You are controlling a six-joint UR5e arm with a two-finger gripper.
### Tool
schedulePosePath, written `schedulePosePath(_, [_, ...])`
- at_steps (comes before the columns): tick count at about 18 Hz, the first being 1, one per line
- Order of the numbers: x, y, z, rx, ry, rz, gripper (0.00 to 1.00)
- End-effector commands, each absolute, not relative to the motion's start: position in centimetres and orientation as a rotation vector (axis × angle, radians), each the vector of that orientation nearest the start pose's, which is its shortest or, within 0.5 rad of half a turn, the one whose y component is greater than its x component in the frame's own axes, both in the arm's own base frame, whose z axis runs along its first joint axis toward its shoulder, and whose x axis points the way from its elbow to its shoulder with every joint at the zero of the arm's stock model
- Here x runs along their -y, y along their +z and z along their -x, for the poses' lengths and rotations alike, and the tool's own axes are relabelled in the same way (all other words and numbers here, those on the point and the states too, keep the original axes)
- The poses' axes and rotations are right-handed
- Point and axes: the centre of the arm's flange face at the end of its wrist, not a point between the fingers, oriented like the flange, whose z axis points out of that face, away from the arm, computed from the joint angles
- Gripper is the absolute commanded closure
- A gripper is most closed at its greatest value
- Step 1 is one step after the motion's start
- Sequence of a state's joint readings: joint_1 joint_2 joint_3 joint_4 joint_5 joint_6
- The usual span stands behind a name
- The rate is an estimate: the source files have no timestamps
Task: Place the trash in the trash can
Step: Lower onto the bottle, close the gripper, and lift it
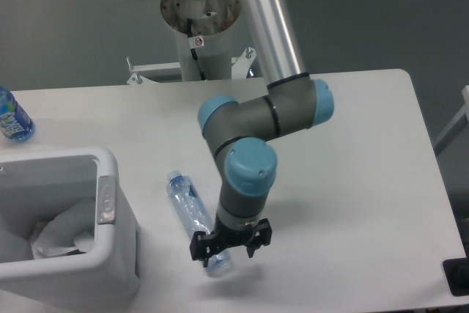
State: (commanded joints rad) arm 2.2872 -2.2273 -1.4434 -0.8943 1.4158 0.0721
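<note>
Far left, at the worktop's (344, 144) back edge: an upright water bottle (12, 119) with a blue label, cut off by the frame, well apart from everything else.

Front left: the boxy white trash can (121, 254), open at the top, thick-rimmed, with a grey oval latch (107, 201) on its right rim. Inside: a crumpled whitish plastic wrapper (62, 234), lying against the right-hand side of the interior, partly hidden by the front rim. Nothing else made out within.

Just right of the trash can, apart from its wall: the flattened clear bottle (189, 210), flat on the worktop, running diagonally from upper left to lower right, bluish label along its body. Lower end tucked beneath the gripper and partly hidden there; not in the can.

Over that lower end: the gripper (230, 246), pointing down, dark fingers (199, 248) spread fairly wide, one to either side of the bottle's end. Contact with the bottle impossible to judge from this view; no closed grip seen.

Above the gripper: the arm (256, 119) with grey links and light blue joint caps, folding back up to a silver tube and a round base (199, 5) behind the worktop.
</note>
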Motion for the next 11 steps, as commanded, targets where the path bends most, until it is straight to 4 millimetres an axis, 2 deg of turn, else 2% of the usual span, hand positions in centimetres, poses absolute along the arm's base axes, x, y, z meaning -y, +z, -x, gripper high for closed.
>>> schedulePosePath(2, [-63.6,20.5,34.9,0.913,-0.087,2.836,0.0])
schedulePosePath(9, [-63.5,18.9,33.9,0.913,-0.071,2.873,0.0])
schedulePosePath(11, [-63.5,18.9,33.9,0.93,-0.072,2.868,0.09])
